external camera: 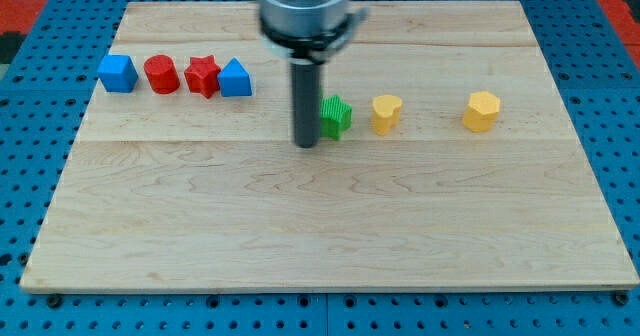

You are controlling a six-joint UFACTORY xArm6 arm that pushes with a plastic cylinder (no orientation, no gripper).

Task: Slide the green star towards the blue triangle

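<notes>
The green star (337, 116) lies near the middle of the wooden board (330, 226). The blue triangle (235, 78) lies at the upper left, at the right end of a row of blocks. My tip (306, 143) rests on the board just left of the green star, close to it or touching it; contact cannot be told. The rod rises from there to the arm's light grey cylinder at the view's top. The tip lies between the star and the triangle, lower than both.
Left of the blue triangle stand a red star (203, 75), a red cylinder (160, 74) and a blue cube (117, 73). Right of the green star are a yellow heart-like block (386, 113) and a yellow hexagon (481, 111).
</notes>
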